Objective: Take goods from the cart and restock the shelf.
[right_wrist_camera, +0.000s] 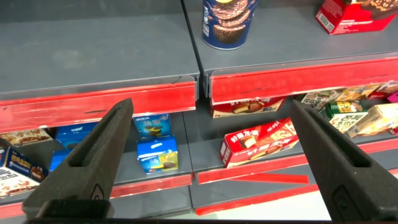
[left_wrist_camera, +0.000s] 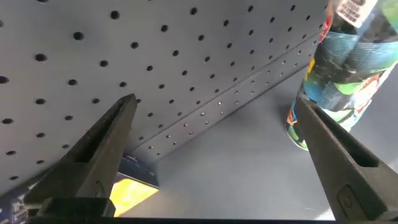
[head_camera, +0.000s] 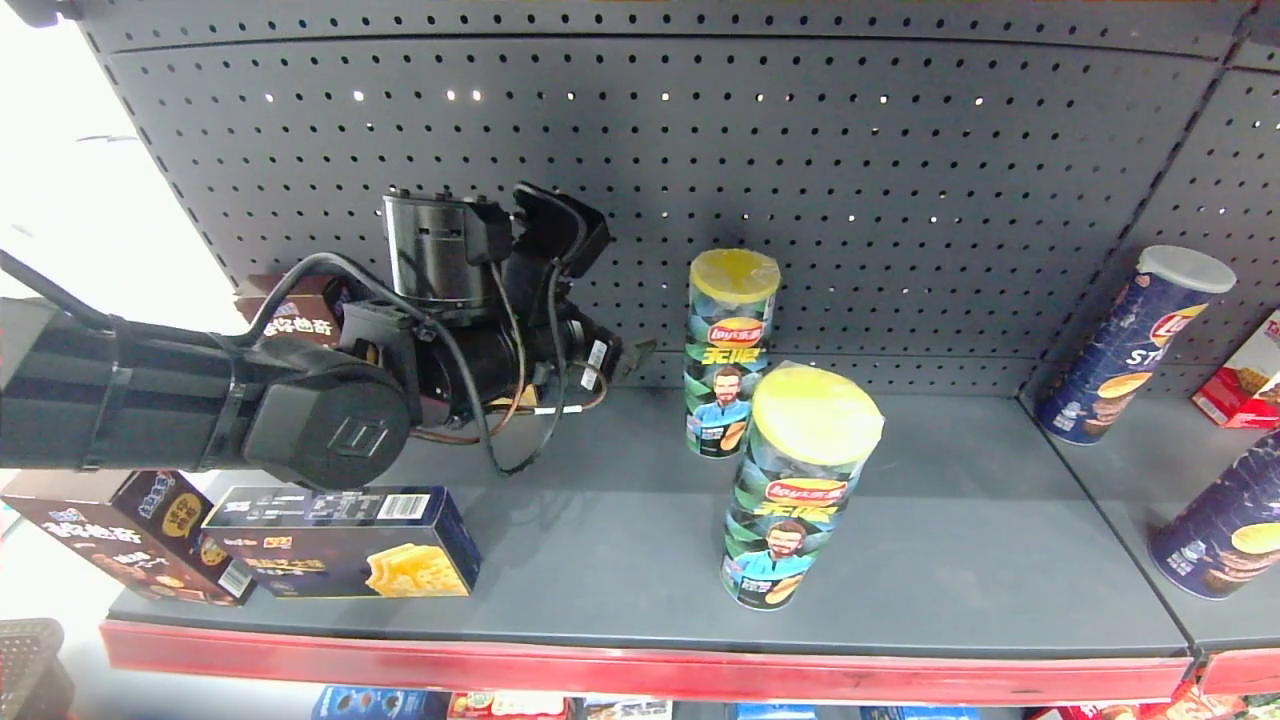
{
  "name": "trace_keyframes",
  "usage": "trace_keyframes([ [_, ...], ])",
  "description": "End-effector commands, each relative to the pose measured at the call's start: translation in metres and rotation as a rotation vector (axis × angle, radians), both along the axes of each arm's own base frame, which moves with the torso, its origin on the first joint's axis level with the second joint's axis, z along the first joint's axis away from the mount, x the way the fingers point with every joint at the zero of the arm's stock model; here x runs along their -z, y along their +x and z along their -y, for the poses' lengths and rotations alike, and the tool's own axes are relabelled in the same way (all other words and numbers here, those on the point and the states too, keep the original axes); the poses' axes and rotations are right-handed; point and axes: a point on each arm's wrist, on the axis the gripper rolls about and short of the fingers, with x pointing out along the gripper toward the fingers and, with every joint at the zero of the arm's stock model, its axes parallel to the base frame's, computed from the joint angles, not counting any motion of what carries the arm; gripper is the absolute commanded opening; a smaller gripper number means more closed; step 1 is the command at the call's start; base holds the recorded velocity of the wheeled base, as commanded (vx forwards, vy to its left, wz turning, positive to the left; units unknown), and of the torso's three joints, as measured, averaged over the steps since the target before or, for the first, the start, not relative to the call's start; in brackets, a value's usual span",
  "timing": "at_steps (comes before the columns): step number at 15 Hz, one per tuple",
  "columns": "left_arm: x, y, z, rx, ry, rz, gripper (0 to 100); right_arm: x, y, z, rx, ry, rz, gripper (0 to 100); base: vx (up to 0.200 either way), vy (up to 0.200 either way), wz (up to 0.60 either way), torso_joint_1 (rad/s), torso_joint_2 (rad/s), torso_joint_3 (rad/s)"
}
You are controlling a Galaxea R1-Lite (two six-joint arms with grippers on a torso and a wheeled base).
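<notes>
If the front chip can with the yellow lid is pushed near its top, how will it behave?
The front chip can is tall and narrow, so it would probably tip. Once down, its round body could roll on the shelf.

Left arm (head_camera: pixel 150 400) lies level in the head view, stretched from 9 o'clock toward 3 o'clock; its wrist (head_camera: pixel 450 300) sits at about 10 o'clock of centre, cables (head_camera: pixel 520 440) looped beneath it; left pincer (left_wrist_camera: pixel 214 101) holds its fingers (left_wrist_camera: pixel 93 155) spread wide, empty; right pincer (right_wrist_camera: pixel 212 104) likewise gapes wide, empty.
</notes>
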Motion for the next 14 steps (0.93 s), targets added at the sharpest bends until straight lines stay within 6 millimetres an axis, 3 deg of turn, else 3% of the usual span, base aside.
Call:
trace_keyframes([
  [1, 0.015, 0.005, 0.006, -0.025, 0.022, -0.028, 100, 0.0, 0.0, 0.0, 0.0, 0.0, -0.001, 100, 0.0, 0.0, 0.0, 0.0, 0.0, 0.0],
  [6, 0.046, 0.007, 0.022, -0.035, 0.044, -0.069, 100, 0.0, 0.0, 0.0, 0.0, 0.0, -0.001, 100, 0.0, 0.0, 0.0, 0.0, 0.0, 0.0],
  [14, 0.06, 0.014, 0.036, -0.025, 0.044, -0.092, 100, 0.0, 0.0, 0.0, 0.0, 0.0, -0.001, 100, 0.0, 0.0, 0.0, 0.0, 0.0, 0.0],
])
